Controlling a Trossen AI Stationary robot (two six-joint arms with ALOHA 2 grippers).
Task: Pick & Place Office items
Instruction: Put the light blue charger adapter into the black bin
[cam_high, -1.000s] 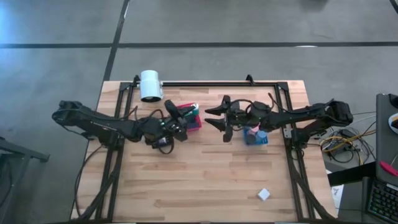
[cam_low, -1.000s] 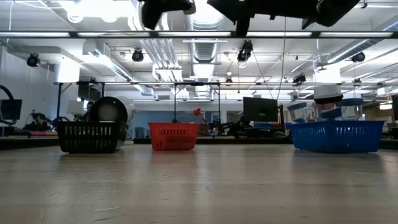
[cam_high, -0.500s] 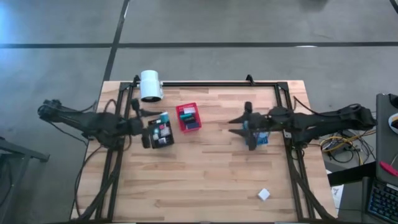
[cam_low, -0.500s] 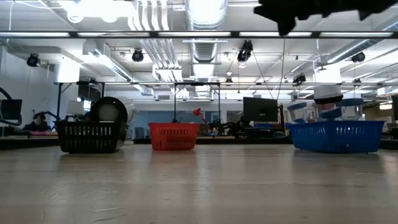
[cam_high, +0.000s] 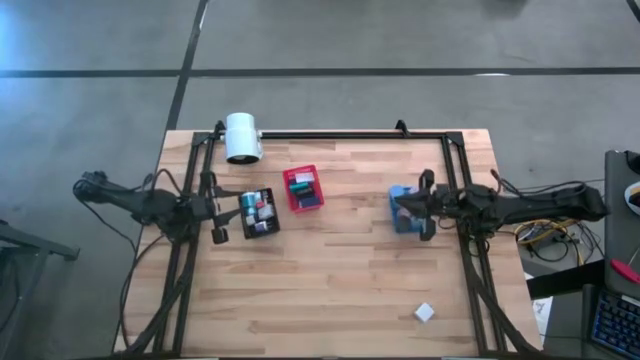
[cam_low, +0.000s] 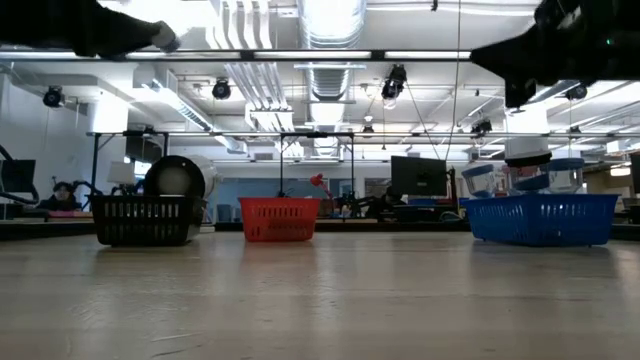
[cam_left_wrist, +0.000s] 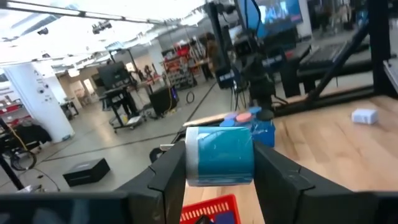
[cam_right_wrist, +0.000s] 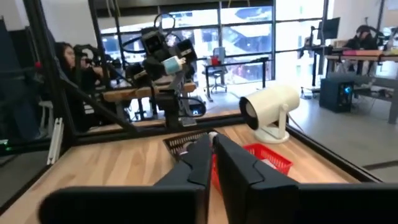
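Left gripper (cam_left_wrist: 219, 177) pinches a teal roll (cam_left_wrist: 219, 155), just left of the black bin (cam_high: 259, 212). Right gripper (cam_right_wrist: 213, 146), fingers pressed together and empty, sits right of it, by the blue bin (cam_high: 405, 212). Advice: bring the roll square over its bin before release

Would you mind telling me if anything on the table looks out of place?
One small white block lies alone near the table's front edge, far from the red bin, black bin and blue bin that hold the other pieces.
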